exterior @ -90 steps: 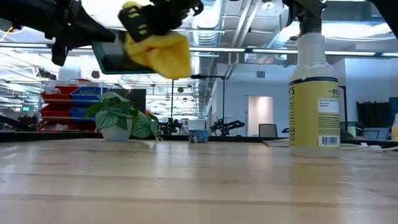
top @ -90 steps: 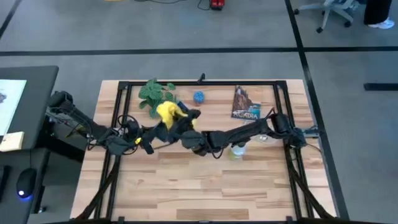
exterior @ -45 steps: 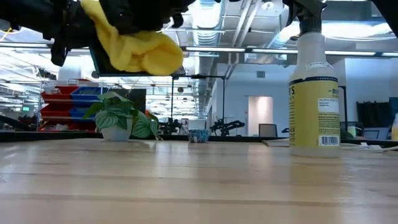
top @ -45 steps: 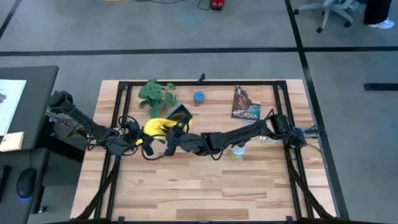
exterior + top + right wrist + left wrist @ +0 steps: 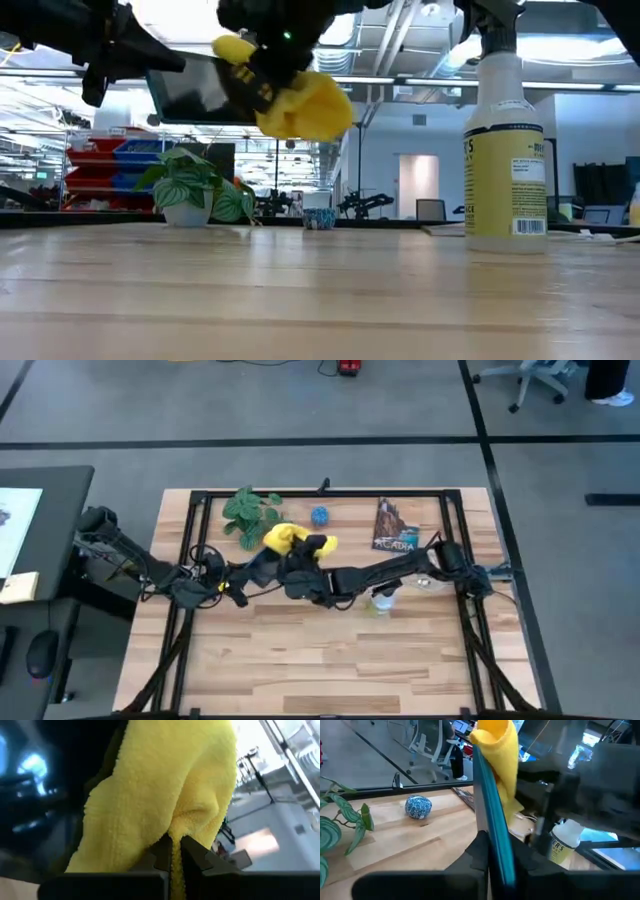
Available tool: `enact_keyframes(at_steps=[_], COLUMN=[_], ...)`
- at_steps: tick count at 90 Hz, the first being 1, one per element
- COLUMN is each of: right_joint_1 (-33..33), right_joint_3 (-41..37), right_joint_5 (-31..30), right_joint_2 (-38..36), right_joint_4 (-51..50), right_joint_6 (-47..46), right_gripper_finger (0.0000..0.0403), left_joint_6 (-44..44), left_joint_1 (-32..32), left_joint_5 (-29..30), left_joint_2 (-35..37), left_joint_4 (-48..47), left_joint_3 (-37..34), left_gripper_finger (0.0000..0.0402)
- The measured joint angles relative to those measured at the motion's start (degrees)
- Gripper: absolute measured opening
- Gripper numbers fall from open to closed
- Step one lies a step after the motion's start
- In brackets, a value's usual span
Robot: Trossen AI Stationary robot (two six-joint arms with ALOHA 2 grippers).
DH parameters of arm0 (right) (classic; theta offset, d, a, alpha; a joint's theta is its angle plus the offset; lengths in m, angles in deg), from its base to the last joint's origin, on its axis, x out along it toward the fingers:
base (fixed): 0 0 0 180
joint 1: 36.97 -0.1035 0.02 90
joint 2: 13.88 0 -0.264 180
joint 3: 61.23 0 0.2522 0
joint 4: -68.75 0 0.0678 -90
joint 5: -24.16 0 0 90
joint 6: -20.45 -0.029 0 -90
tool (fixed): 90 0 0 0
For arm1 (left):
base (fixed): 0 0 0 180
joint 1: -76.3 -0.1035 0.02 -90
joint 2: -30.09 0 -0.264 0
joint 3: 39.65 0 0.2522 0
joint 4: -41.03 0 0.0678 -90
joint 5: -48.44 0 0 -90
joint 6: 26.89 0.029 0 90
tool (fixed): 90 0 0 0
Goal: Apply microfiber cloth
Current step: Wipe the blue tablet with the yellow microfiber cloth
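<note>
Above the bench (image 5: 330,660), near its back half, we see the left gripper (image 5: 492,857) holding the tablet (image 5: 200,88) up on edge, its fingers (image 5: 476,854) closed tight on the lower rim. The right gripper (image 5: 172,851) is pinched shut on the cloth (image 5: 290,539), which is bunched against the screen and spills past the tablet's far edge.

Half a second ago the cloth sat toward the left arm's side of the tablet; now it lies at the opposite side, nearer the blue ball (image 5: 319,515). A second ago it was about where it is now. We judge that as a wiping stroke going back and forth across the screen, so the task looks well under way.

How much of the cloth truly touches the glass we cannot tell: from above both arms cover the tablet, and the low view shows only part of the screen. The right wrist view is filled with yellow fabric. Any remaining smudges are not readable.
</note>
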Motion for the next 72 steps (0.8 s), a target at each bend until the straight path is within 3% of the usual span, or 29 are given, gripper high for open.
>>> enact_keyframes(at_steps=[12,23,36,58,72], right_joint_1=[0.3,0.0,-0.5,-0.5,-0.6], right_joint_3=[0.0,-0.4,-1.5,-5.7,-9.0], right_joint_5=[2.3,9.1,19.4,39.4,51.8], right_joint_2=[0.0,0.0,0.1,0.2,0.2], right_joint_4=[-11.4,-20.8,-27.1,-24.1,-14.1], right_joint_6=[-13.3,-25.7,-32.0,-31.5,-27.9], right_gripper_finger=[0.0000,0.0000,0.0000,0.0000,0.0000], left_joint_6=[-0.4,-0.1,2.5,10.3,15.4], left_joint_1=[0.0,0.0,0.1,2.0,3.8], left_joint_5=[-0.8,-1.0,-1.8,-2.4,-1.7], left_joint_2=[0.0,0.0,0.1,1.1,2.8], left_joint_4=[-1.7,-2.3,-1.6,-1.6,-1.8], left_joint_3=[0.0,0.0,0.0,2.7,4.1], left_gripper_finger=[0.0011,0.0011,0.0011,0.0010,0.0010])
